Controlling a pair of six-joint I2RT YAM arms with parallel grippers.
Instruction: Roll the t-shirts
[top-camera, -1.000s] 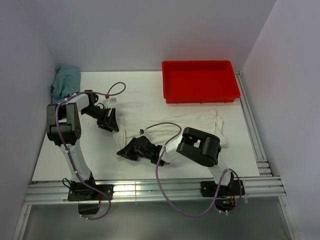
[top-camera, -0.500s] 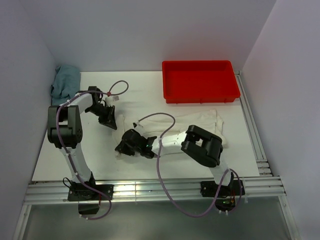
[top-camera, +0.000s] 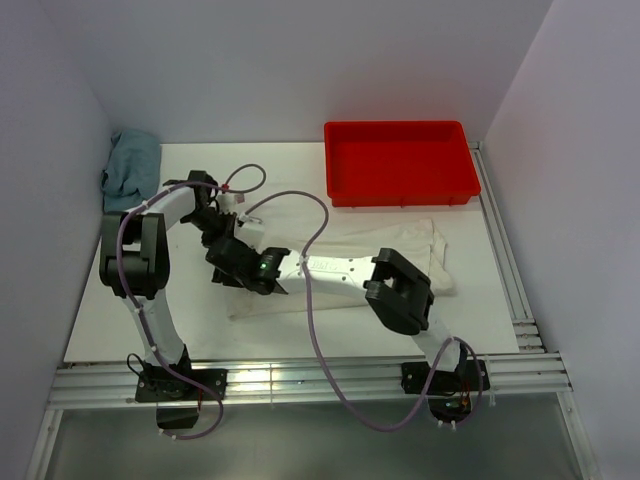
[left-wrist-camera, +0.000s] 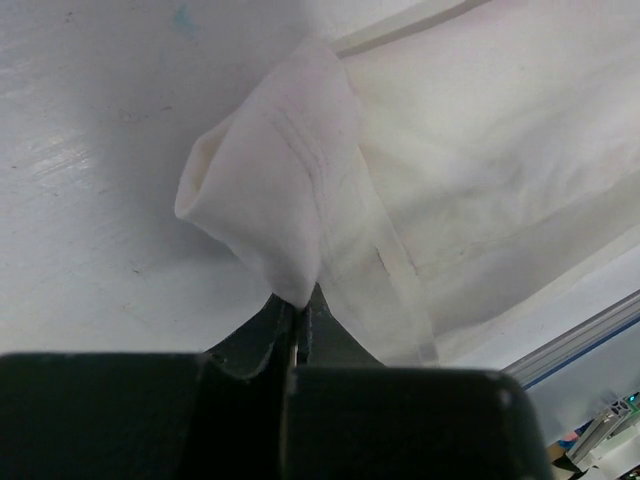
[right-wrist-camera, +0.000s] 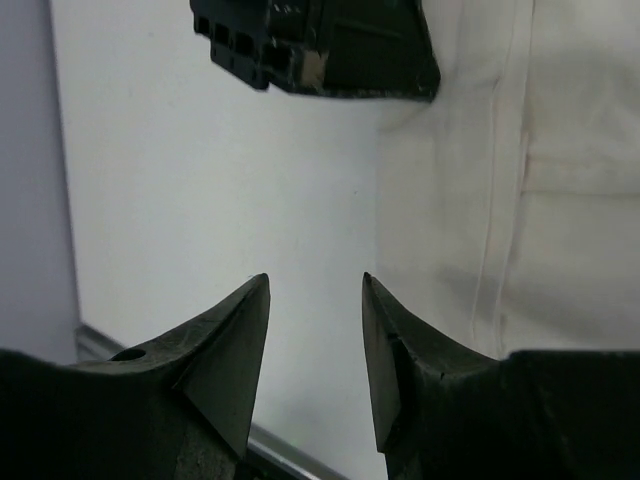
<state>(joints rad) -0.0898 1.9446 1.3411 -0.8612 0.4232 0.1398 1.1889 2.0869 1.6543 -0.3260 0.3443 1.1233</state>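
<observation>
Item: shirt (top-camera: 410, 240), flat on the desk (top-camera: 130, 300), centre.
Left gripper (left-wrist-camera: 297, 310): jaws pinching a fold at its left edge, seemingly hem.
Right gripper (right-wrist-camera: 315, 330): jaws spread, empty, just left of the shirt.
I'd match grips, then roll evenly rightward.

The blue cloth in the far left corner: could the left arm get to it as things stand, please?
Probably not yet: the left pincer is shut on a fold of the cream t-shirt. Once it lets go, nothing seems to stand between it and the blue cloth.
</observation>
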